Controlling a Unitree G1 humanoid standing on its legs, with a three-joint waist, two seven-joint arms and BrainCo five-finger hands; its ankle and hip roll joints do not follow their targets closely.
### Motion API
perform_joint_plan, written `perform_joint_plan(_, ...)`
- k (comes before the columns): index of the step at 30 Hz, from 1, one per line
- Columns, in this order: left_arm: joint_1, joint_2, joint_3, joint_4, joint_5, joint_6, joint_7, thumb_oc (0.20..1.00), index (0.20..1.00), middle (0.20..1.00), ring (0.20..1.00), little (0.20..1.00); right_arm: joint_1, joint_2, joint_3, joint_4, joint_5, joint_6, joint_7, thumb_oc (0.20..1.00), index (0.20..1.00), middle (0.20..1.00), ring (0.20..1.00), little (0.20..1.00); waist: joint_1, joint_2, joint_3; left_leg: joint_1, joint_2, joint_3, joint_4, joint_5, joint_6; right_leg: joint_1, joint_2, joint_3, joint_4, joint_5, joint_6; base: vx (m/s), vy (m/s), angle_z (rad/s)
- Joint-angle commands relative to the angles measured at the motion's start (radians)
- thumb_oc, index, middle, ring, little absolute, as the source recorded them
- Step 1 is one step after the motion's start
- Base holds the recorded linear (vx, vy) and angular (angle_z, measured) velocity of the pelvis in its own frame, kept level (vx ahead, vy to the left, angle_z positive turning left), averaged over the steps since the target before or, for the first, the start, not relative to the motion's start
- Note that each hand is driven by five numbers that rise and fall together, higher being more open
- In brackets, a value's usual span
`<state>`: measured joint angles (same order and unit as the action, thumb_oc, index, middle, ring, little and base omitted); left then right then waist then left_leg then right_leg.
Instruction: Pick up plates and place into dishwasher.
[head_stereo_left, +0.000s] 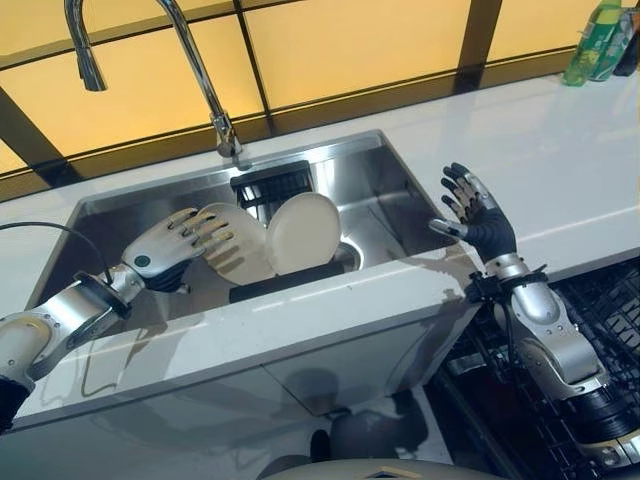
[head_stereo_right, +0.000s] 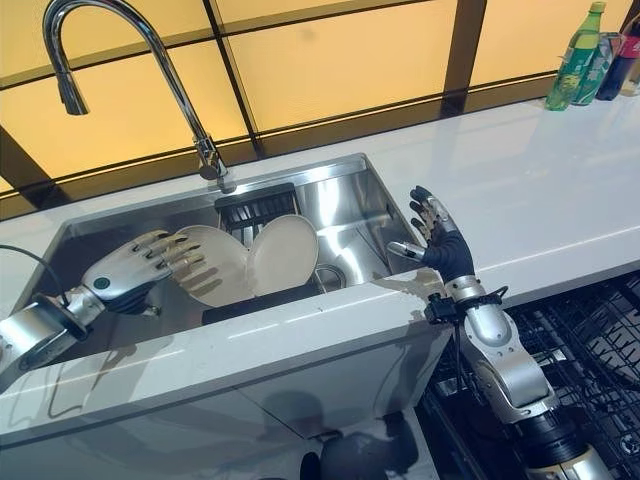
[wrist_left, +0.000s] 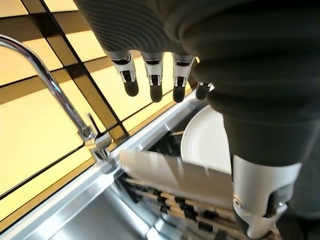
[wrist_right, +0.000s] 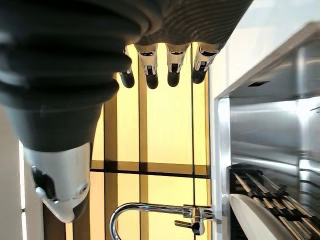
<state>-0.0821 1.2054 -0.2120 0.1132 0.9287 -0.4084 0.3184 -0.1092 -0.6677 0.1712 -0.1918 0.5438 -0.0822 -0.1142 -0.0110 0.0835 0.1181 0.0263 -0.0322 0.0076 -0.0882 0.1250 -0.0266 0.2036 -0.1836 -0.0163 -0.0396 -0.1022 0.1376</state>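
Two white plates stand on edge in a black rack (head_stereo_left: 285, 282) inside the steel sink (head_stereo_left: 385, 190). My left hand (head_stereo_left: 165, 250) reaches into the sink from the left, open, with straight fingers held just off the face of the left plate (head_stereo_left: 240, 258). In the left wrist view that plate's rim (wrist_left: 170, 175) runs between the fingers (wrist_left: 152, 85) and the thumb (wrist_left: 260, 200). The right plate (head_stereo_left: 303, 232) leans just beside it, untouched. Above the sink's right front corner my right hand (head_stereo_left: 480, 215) is raised, open and spread, holding nothing.
A tall curved faucet (head_stereo_left: 190, 60) rises behind the sink. White counter (head_stereo_left: 560, 160) surrounds it, with green bottles (head_stereo_left: 600, 40) at the far right. The open dishwasher's dark wire rack (head_stereo_left: 600, 300) lies low on the right, below the counter.
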Motion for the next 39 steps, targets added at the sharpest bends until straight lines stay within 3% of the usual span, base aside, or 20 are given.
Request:
perform_joint_plan(1,0.022,0.051,0.101,0.004,0.003,0.021,0.015,1.000,1.000,1.000,1.000,1.000,-0.008,-0.048,-0.039,-0.052,0.026,-0.063,0.020,1.000,1.000,1.000,1.000,1.000,0.007,-0.009,-0.030,0.033,0.002,-0.014,0.098,-0.173,0.002,-0.207,-0.064,0.012,0.050,0.162,0.053,0.01,0.046,0.01)
perform_joint_plan(8,0.001,0.004,0.052,0.057,0.087,0.082,0.159,1.000,1.000,1.000,1.000,1.000,-0.026,-0.059,-0.026,-0.042,0.025,-0.039,0.022,1.000,1.000,1.000,1.000,1.000,0.010,-0.004,-0.018,0.020,-0.003,-0.030,0.111,-0.169,-0.004,-0.214,-0.075,0.007,0.066,0.159,0.055,0.04,0.075,0.05)
perform_joint_plan(15,-0.093,-0.075,-0.064,0.126,0.107,0.150,0.278,1.000,1.000,1.000,1.000,1.000,-0.101,-0.085,-0.005,-0.005,0.003,-0.033,0.014,1.000,1.000,1.000,1.000,1.000,-0.007,0.010,0.040,-0.034,-0.017,-0.029,0.136,-0.170,-0.004,-0.282,-0.084,0.038,0.106,0.154,0.061,-0.05,0.117,0.01)
perform_joint_plan(20,-0.127,-0.115,-0.092,0.186,0.101,0.271,0.358,1.000,1.000,1.000,1.000,1.000,-0.115,-0.097,-0.015,0.001,-0.008,-0.047,0.028,1.000,1.000,1.000,1.000,1.000,-0.031,0.006,0.086,-0.066,-0.019,-0.005,0.146,-0.165,-0.002,-0.312,-0.084,0.063,0.107,0.163,0.063,-0.05,0.081,-0.08)
perform_joint_plan(39,-0.217,-0.229,-0.156,0.310,0.150,0.394,0.402,1.000,1.000,1.000,1.000,1.000,-0.153,-0.086,-0.039,-0.002,-0.048,-0.007,0.071,1.000,1.000,1.000,1.000,1.000,-0.076,0.013,0.135,-0.099,-0.034,0.037,0.171,-0.156,0.001,-0.350,-0.082,0.107,0.121,0.178,0.054,0.01,0.057,-0.07)
